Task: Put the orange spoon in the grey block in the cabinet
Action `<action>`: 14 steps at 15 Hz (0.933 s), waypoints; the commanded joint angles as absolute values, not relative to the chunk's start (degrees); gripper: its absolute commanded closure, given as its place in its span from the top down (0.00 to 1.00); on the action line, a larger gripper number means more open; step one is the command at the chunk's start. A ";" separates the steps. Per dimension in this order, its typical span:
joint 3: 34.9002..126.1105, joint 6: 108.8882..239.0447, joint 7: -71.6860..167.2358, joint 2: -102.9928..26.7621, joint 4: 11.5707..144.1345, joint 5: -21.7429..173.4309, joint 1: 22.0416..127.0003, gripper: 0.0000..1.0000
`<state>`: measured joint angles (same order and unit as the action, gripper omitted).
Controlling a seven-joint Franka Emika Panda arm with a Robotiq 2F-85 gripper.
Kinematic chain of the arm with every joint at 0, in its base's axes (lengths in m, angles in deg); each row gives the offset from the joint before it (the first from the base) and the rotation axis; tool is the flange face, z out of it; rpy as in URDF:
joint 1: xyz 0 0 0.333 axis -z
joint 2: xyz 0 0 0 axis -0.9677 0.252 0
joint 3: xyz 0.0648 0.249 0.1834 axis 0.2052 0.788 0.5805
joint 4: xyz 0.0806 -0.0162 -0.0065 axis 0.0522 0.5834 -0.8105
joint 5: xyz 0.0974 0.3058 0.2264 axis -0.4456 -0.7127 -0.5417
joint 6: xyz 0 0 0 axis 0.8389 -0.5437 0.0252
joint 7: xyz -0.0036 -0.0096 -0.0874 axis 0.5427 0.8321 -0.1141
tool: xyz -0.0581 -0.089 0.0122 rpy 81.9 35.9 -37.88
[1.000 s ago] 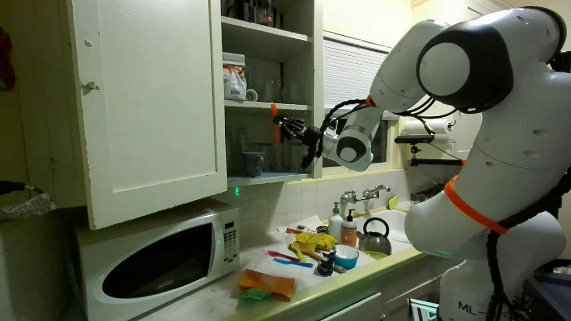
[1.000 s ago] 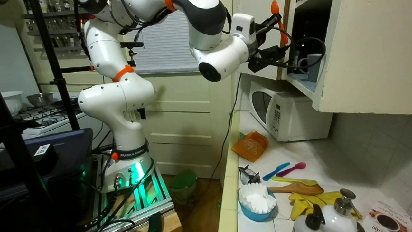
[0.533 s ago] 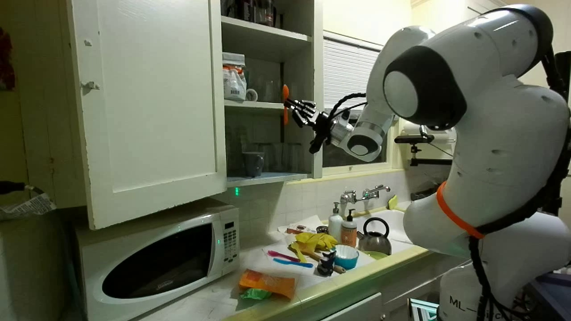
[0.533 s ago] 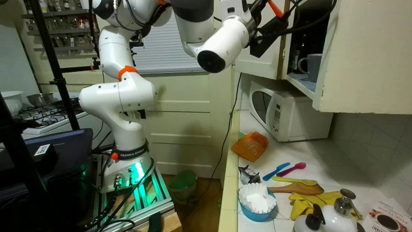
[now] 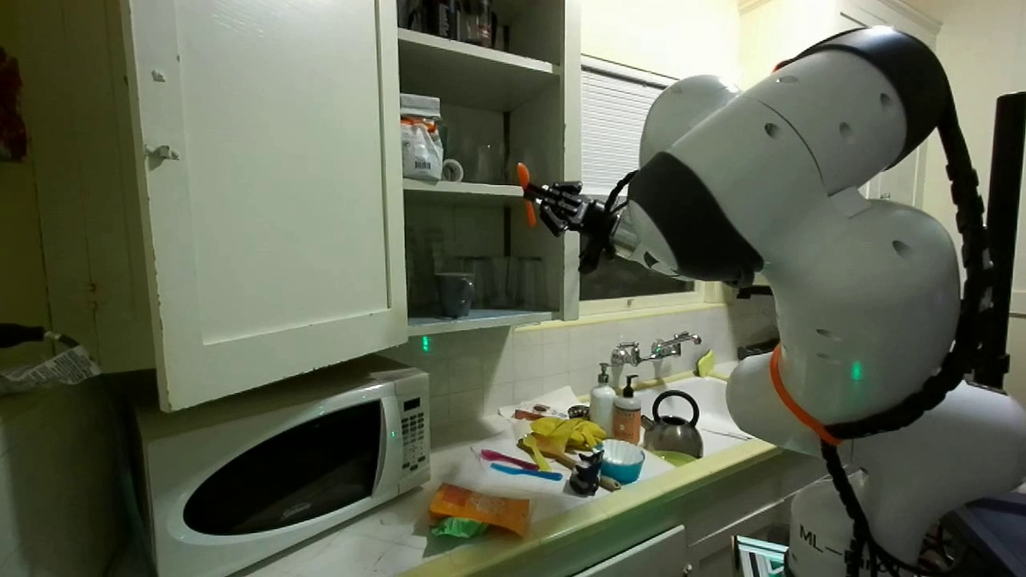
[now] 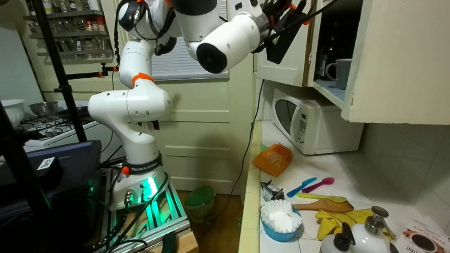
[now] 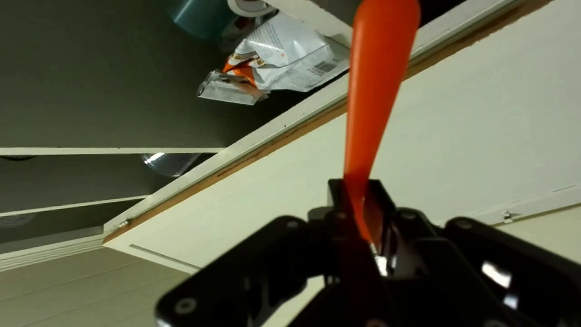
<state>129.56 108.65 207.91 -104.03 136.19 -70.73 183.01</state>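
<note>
The tool (image 7: 357, 193) grips an orange spoon (image 7: 380, 68) near its middle; the spoon stands slightly tilted before the cabinet (image 5: 539, 152). In an exterior view it crosses the front edge of the middle shelf (image 5: 457, 189), toward the right end; how near they lie cannot be told. There the cabinet door (image 5: 276, 200) stands wide at left, the opening lying between its edge and the right upright (image 5: 571, 248). On the lower shelf (image 5: 481, 322) a grey mug (image 5: 455, 295) stands upright, its rim well below the shelf above, its interior hidden. On the worktop (image 6: 337, 167), a blue bowl (image 6: 279, 236) holds white coffee filters (image 6: 281, 215).
</note>
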 commanded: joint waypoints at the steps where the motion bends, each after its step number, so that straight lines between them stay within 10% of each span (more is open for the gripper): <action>1: 130.15 109.36 208.97 -109.12 139.66 -70.73 183.38 0.04; 14: 133.49 120.83 207.88 -111.42 137.23 -70.73 182.89 0.15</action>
<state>133.50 120.84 207.88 -111.43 137.23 -70.73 182.89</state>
